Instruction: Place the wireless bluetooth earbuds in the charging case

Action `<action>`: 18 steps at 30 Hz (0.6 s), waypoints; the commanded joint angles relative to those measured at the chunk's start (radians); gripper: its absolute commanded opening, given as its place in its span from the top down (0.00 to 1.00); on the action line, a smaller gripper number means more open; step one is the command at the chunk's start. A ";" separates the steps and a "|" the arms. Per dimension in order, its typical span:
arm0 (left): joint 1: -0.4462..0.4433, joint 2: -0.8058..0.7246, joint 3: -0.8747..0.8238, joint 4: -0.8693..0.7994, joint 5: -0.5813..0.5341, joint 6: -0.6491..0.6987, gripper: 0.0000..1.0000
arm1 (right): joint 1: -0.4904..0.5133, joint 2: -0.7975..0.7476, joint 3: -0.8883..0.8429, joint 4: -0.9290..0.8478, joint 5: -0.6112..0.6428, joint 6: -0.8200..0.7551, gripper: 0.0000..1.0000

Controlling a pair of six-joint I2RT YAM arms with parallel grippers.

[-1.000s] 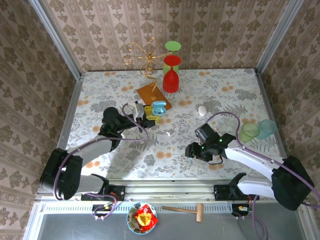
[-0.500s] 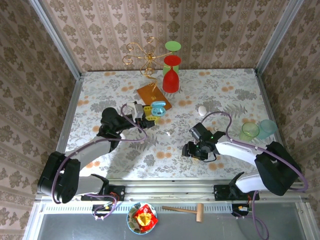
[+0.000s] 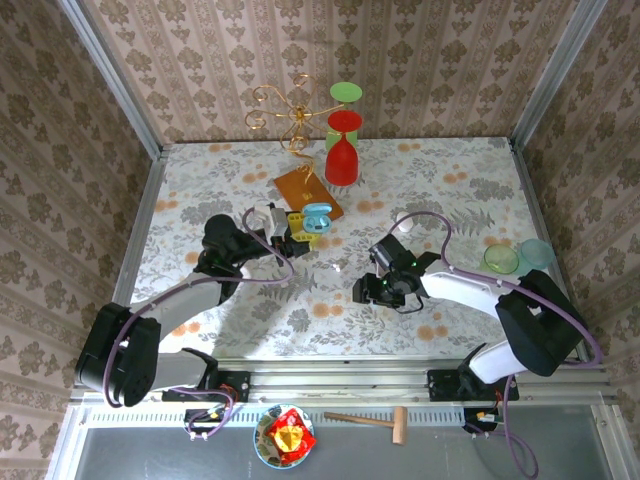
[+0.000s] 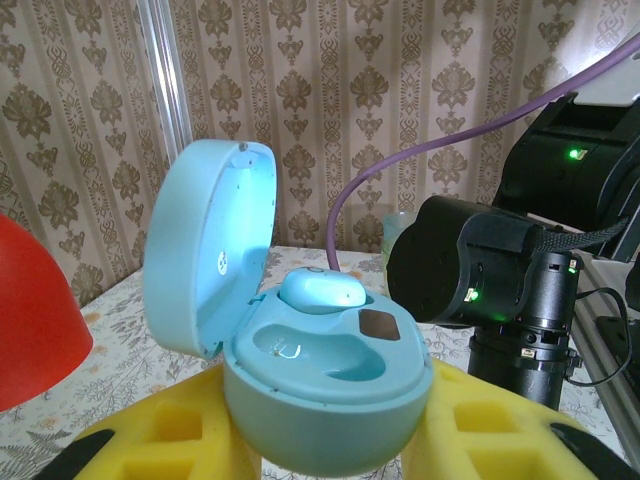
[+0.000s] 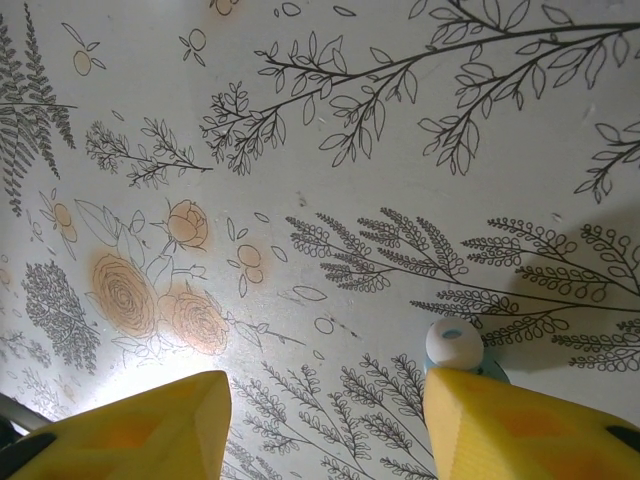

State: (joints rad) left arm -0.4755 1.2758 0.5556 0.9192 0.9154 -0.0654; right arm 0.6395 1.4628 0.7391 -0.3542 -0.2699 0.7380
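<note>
Case (image 4: 322,392), light blue, sits clamped in my left gripper (image 3: 298,224), mouth up, lid (image 4: 208,255) standing open on its left. One blue earbud (image 4: 321,290) lies crosswise in the far well. My right gripper (image 5: 325,400) hangs spread above the table (image 5: 300,150); a loose earbud (image 5: 455,344) sits just beside one finger, white tip toward the camera.

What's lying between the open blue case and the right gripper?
A tiny earbud on the table, nearer the right gripper than the blue case; top view.
</note>
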 commanded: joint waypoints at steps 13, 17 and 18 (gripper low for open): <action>0.003 -0.006 -0.004 0.016 0.008 0.025 0.73 | 0.018 -0.192 -0.150 0.098 0.029 0.180 0.44; 0.002 0.000 -0.006 0.026 0.008 0.019 0.73 | 0.028 -0.170 -0.178 0.152 0.037 0.227 0.45; 0.002 0.001 -0.007 0.029 0.010 0.019 0.73 | 0.028 -0.161 -0.182 0.160 0.041 0.230 0.45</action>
State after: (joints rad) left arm -0.4755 1.2758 0.5507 0.9165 0.9157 -0.0582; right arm 0.6601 1.2850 0.5724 -0.2543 -0.2390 0.9058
